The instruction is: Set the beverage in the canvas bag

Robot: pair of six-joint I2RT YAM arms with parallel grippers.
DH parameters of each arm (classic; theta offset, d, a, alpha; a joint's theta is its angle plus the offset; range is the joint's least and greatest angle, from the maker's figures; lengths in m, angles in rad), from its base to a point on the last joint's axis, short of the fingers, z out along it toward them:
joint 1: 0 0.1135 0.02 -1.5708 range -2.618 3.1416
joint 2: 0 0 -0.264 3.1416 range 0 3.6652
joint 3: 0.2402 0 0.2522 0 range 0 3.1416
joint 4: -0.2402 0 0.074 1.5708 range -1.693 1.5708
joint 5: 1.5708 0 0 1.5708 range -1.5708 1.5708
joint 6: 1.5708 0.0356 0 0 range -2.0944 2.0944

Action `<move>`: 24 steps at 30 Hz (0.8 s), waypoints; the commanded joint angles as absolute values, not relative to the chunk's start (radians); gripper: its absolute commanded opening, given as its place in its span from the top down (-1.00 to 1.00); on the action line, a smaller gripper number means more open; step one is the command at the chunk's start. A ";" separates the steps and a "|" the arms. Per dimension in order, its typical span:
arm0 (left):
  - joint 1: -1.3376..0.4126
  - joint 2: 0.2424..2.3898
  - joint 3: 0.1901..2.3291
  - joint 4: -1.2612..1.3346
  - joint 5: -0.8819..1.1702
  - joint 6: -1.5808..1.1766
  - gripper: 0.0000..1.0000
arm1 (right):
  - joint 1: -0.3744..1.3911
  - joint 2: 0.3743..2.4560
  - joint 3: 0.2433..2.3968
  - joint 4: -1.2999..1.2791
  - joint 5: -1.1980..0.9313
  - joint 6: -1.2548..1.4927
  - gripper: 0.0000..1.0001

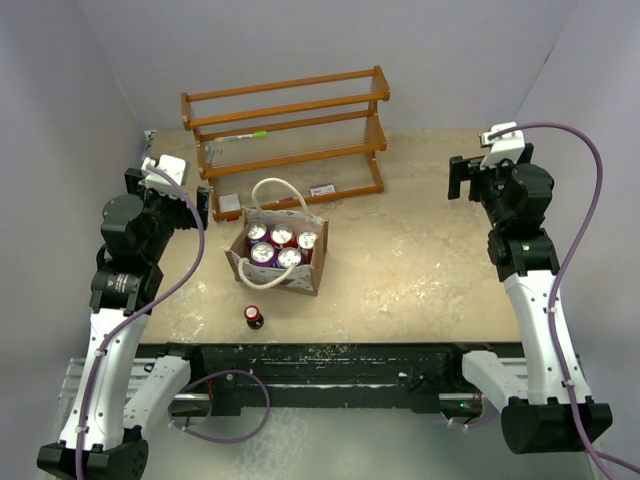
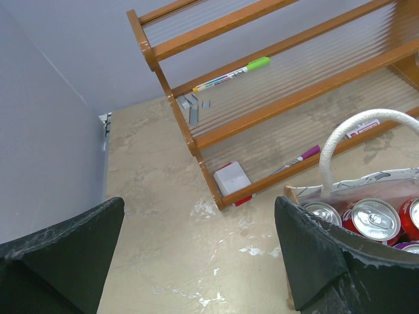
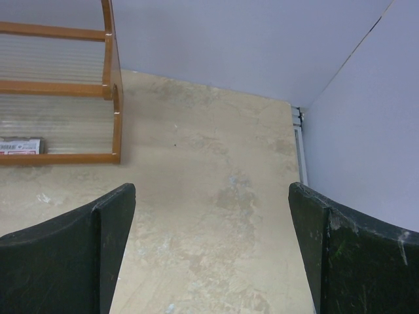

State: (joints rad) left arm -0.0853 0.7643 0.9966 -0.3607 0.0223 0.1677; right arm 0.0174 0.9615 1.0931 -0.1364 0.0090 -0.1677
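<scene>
Beige marbled tabletop (image 1: 420,270), grey walls: one small dark-red beverage can (image 1: 254,317) stands upright alone near the front edge, apart from the bag and seemingly the last to pack. Beyond it the speckled white canvas bag (image 1: 290,280) sits mouth-up, five cans (image 1: 282,236) inside, its two loop handles parted to leave the opening free. Flanking it, left end effector (image 2: 200,255) and right end effector (image 3: 213,242) hang spread wide, empty. One three-tier wooden rack (image 1: 285,110) stands rearmost.

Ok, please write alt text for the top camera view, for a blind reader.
A white canvas bag holding cans stands on the table, a lone can in front. The left arm and right arm flank it; a wooden rack stands behind.
</scene>
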 commanded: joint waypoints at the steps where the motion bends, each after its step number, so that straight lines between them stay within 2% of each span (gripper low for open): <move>1: -0.078 0.750 1.040 -0.330 0.013 0.170 -0.98 | 0.012 0.945 1.112 -0.112 0.011 -0.178 -1.00; 24: -0.077 0.745 1.041 -0.332 0.024 0.170 -0.98 | 0.011 0.946 1.103 -0.109 0.005 -0.187 -1.00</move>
State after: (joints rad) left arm -0.0853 0.7563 0.9966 -0.3611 0.0227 0.1684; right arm 0.0166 0.9615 1.0931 -0.1364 0.0086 -0.1749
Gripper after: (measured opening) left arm 0.992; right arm 0.998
